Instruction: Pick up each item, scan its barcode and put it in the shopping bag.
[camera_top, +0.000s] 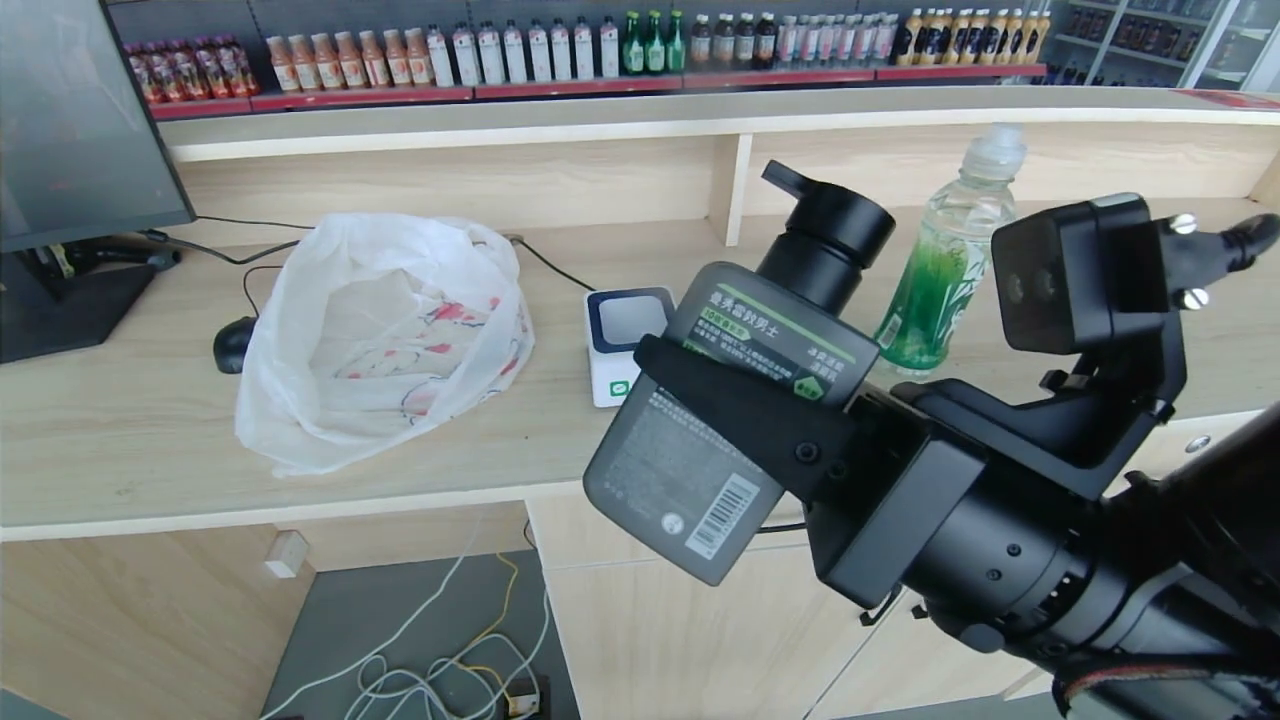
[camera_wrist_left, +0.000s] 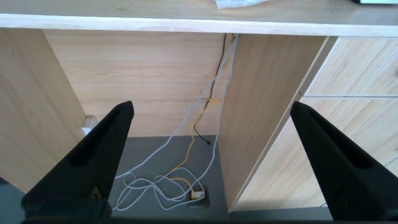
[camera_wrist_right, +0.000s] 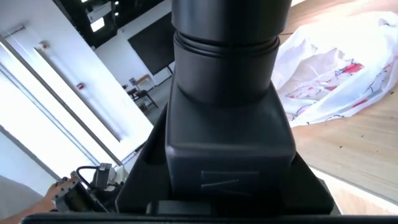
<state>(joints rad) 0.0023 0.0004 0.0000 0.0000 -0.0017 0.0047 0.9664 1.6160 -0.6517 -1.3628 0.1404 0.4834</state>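
Note:
My right gripper (camera_top: 745, 415) is shut on a dark grey pump bottle (camera_top: 690, 450) with a black pump top, held tilted in the air in front of the counter, its barcode label facing the head camera. In the right wrist view the bottle (camera_wrist_right: 227, 124) stands right before the lens. The white barcode scanner (camera_top: 622, 345) sits on the counter just behind the bottle. The white plastic shopping bag (camera_top: 380, 335) lies open on the counter to the left. A green drink bottle (camera_top: 945, 275) stands upright on the counter at the right. My left gripper (camera_wrist_left: 208, 165) is open below the counter edge.
A black mouse (camera_top: 232, 345) lies left of the bag, and a monitor (camera_top: 80, 130) stands at the far left. Cables (camera_wrist_left: 180, 162) hang under the wooden counter (camera_top: 120, 440). A raised shelf runs behind, with shop shelves of bottles (camera_top: 600, 45) beyond.

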